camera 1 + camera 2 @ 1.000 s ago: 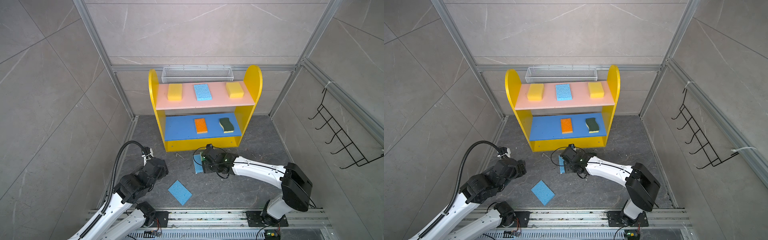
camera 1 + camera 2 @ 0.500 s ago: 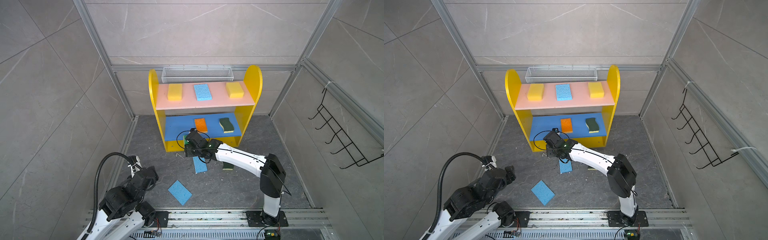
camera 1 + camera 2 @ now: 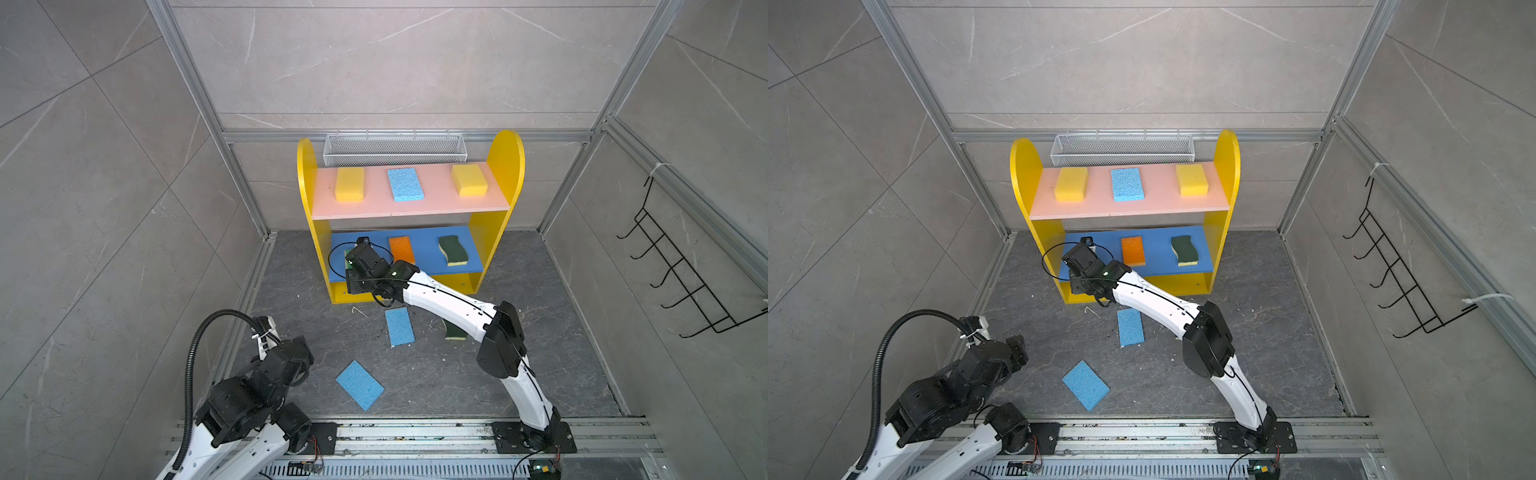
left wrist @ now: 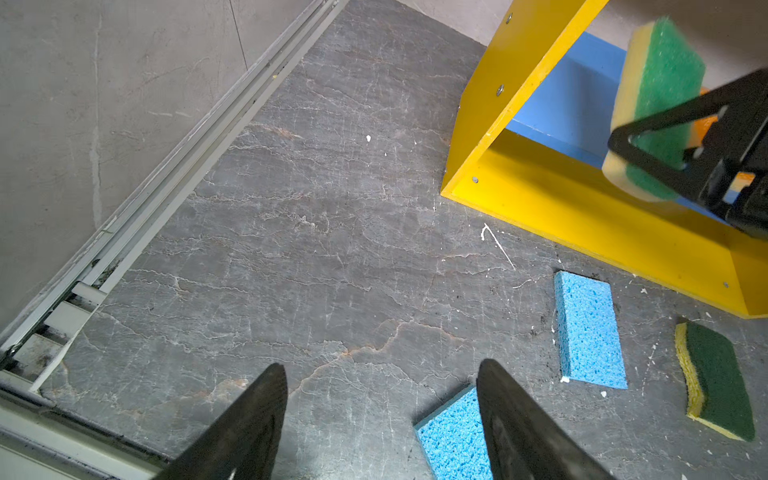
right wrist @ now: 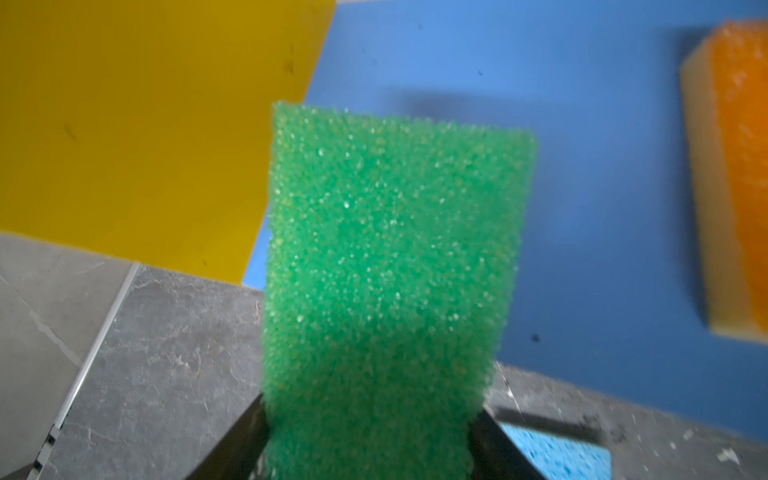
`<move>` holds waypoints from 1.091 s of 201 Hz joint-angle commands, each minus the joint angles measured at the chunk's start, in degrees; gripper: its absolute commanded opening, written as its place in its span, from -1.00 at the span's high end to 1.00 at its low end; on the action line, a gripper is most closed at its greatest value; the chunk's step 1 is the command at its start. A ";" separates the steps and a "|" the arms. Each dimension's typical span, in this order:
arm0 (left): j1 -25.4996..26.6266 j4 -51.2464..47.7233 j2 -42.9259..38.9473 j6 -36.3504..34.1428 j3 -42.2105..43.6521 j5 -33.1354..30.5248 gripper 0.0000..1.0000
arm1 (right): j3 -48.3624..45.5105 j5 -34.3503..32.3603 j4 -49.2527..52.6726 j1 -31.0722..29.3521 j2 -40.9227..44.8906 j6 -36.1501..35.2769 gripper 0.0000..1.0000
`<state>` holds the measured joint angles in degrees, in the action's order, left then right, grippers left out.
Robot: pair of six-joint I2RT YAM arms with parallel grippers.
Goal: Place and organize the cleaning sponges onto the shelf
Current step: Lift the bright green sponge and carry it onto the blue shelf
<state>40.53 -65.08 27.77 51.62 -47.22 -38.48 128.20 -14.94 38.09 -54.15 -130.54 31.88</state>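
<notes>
Left wrist view showed the left claw (image 4: 380, 370) spread and empty, well above the stone floor (image 4: 291, 249) near its front-left corner. One finger crossed the near blue sponge (image 4: 451, 440), which lay flat below.

Farther right stood the shelf (image 3: 305, 187). There the right claw (image 5: 370, 436) pinched the bright green sponge (image 5: 386, 257) by its near end, scrub face toward the wrist camera. The sponge's long axis ran straight out from the jaws, front to back. Its far half hung over the left end of the blue board (image 5: 582, 166); its near half was out past the front edge, over the floor. It sat just clear of the yellow side panel (image 5: 145, 124) on its left and well apart from the orange sponge (image 5: 739, 187) on its right, roughly parallel to it. Whether it touched the board could not be told.

The coming move probably called for a short push forward and down along that axis — the right arm's job, since the left was well away. The bare board looked smooth, with room for one sponge, though the pink board (image 3: 415, 208) overhead kept the approach low.

At the blue board's right end lay a wavy dark green sponge (image 3: 453, 249). On the floor near the shelf's front edge waited a second blue sponge (image 3: 399, 326) and a floor wavy sponge (image 4: 719, 382) — both nearer the right arm.
</notes>
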 commanded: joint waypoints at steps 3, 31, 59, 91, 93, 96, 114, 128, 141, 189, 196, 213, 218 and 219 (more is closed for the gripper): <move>0.17 0.35 1.13 -1.21 -0.39 -0.19 -0.49 | 11.45 -2.73 8.03 0.06 -6.85 -2.95 -0.24; 0.16 -0.33 0.58 -0.71 -0.66 -0.79 -0.49 | 30.17 -4.80 17.61 1.15 -16.21 -2.90 -0.24; 0.16 -0.66 0.18 -0.80 -0.94 -1.51 -0.49 | 40.47 -6.10 21.67 2.23 -22.95 -2.85 -0.24; 0.18 -0.88 1.57 -0.81 -1.29 -2.03 -0.49 | 34.51 -6.37 18.09 3.56 -20.74 -1.55 -0.24; 0.19 -0.92 1.71 -0.81 -1.29 -2.04 -0.49 | 33.99 -6.30 17.68 3.64 -20.55 -1.51 -0.24; 0.16 -0.94 1.90 -0.77 -1.29 -2.12 -0.49 | 33.36 -6.14 17.18 3.69 -20.20 -1.57 -0.24; 0.17 -0.93 2.59 -0.81 -1.29 -2.34 -0.49 | 31.63 -5.80 15.27 4.01 -19.53 -2.38 -0.24; 0.16 -0.76 2.96 -0.99 -1.38 -2.61 -0.49 | 32.62 -5.93 15.43 4.05 -20.06 -3.09 -0.24; 0.16 -0.72 3.17 -1.08 -1.47 -2.96 -0.49 | 33.67 -6.13 15.78 4.05 -20.86 -3.59 -0.24; 0.18 -0.78 3.69 -0.69 -1.21 -3.27 -0.49 | 33.87 -5.68 16.01 4.01 -22.14 -3.89 -0.26; 0.16 -0.75 3.66 -0.66 -1.13 -3.27 -0.49 | 33.87 -5.54 15.67 4.04 -22.26 -3.96 -0.27; 0.17 -0.71 3.63 -0.43 -0.94 -3.36 -0.49 | 33.90 -5.32 14.45 4.05 -22.46 -4.40 -0.28; 0.21 -0.68 3.61 -0.45 -0.87 -3.36 -0.49 | 33.89 -5.22 13.94 4.01 -22.59 -4.73 -0.29; 0.23 -0.67 3.61 -0.46 -0.86 -3.36 -0.49 | 33.92 -5.20 13.86 4.03 -22.58 -4.77 -0.29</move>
<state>40.53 -65.23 30.89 51.57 -47.24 -40.05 161.84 -20.18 52.40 -50.33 -151.41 28.69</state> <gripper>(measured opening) 0.746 0.640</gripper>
